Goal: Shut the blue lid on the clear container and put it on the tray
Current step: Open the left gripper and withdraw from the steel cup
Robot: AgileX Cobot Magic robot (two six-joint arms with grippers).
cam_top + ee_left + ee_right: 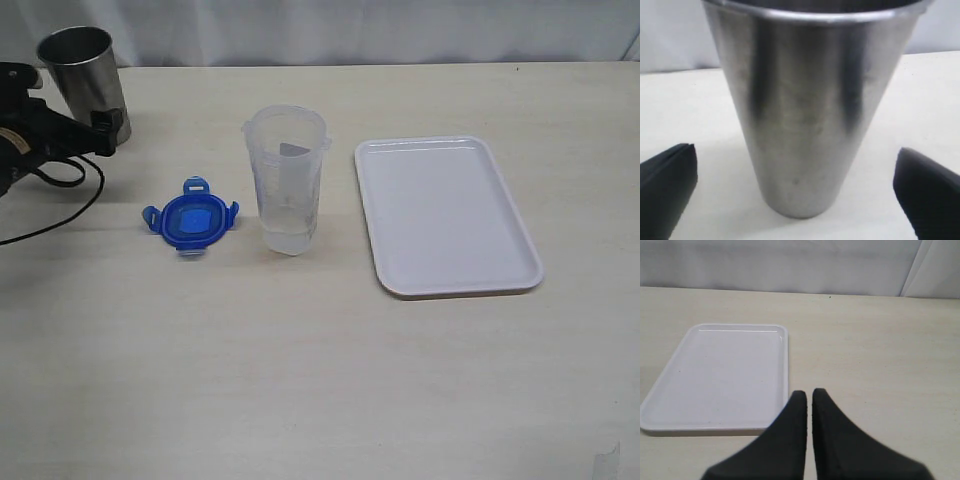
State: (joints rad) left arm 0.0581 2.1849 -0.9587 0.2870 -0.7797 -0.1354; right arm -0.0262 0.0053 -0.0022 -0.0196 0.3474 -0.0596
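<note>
Blue lid [190, 218] lies flat just left of the clear container [286, 180], edges apart, with open table [320, 380] around its flaps. Container stands upright, mouth open. Tray [445, 215] sits right of the container across a narrow gap. Left gripper [796, 200] has its jaws spread wide either side of the steel cup [805, 110], far left of the container. Right gripper [809, 400] is pinched together, holding nothing.
</note>
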